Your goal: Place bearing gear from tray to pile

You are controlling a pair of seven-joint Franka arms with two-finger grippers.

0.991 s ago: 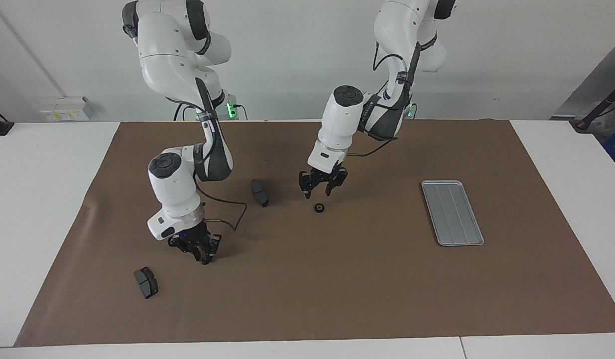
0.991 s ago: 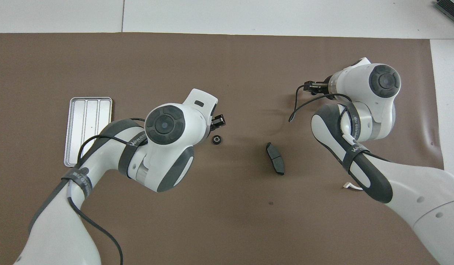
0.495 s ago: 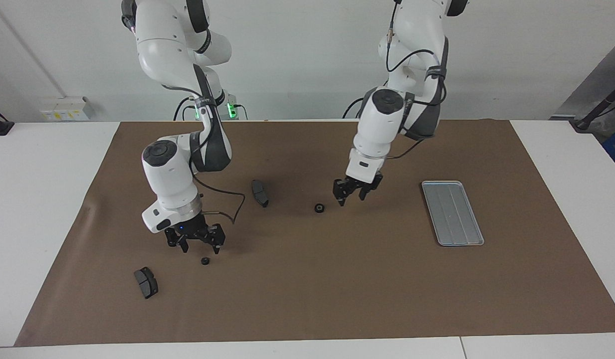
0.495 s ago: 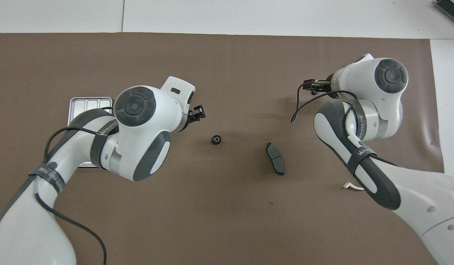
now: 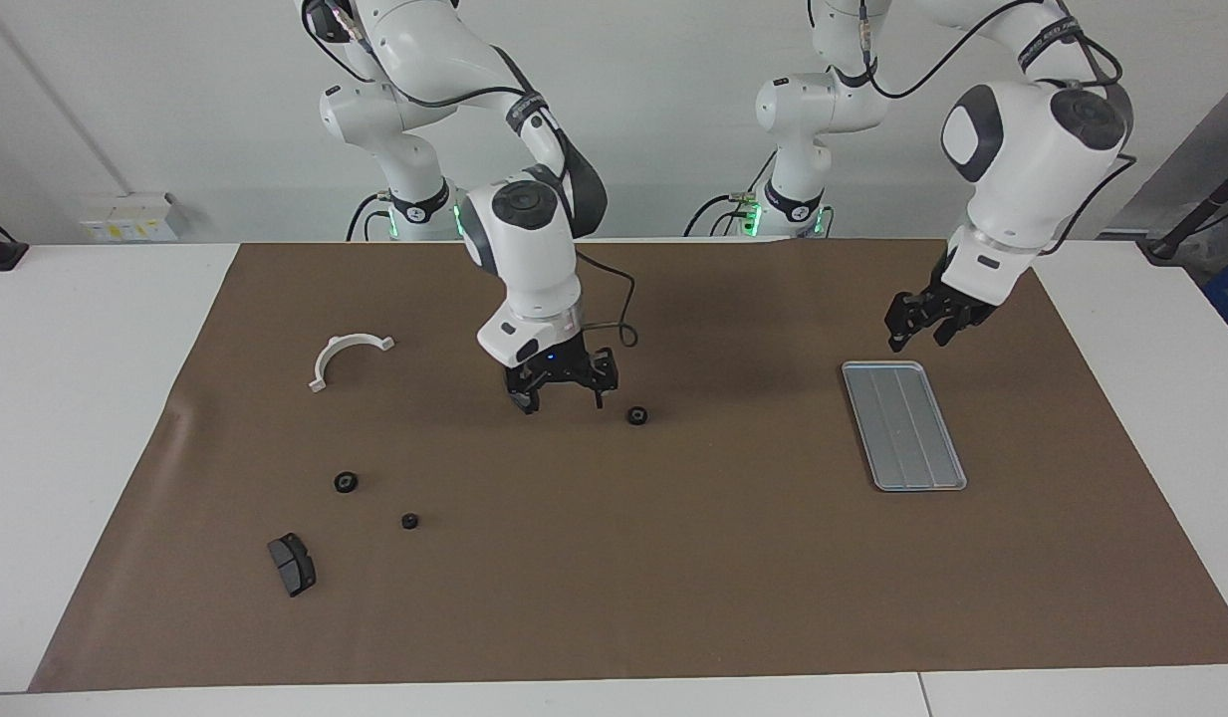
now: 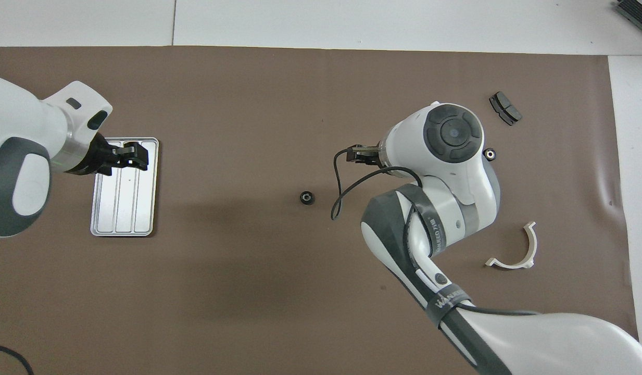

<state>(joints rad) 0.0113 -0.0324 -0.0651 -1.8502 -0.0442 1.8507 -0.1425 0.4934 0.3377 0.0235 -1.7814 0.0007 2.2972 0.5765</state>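
Between transfers: tray [image 5: 904, 423] empty, one gear [image 5: 636, 415] mid-surface. Right hand [image 5: 562, 390] low beside it, wide open, empty. Left hand [image 5: 924, 321] over tray rim, partly open, empty. Next: grasp gear, carry toward pile [image 5: 346, 482].

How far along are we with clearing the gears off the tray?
Done: the tray is bare; two gears lie by the brake pad at the right arm's end. In hand: nothing visibly; the left end effector hangs over the tray, the right end effector open beside a third gear mid-mat. Left: possibly moving that gear.
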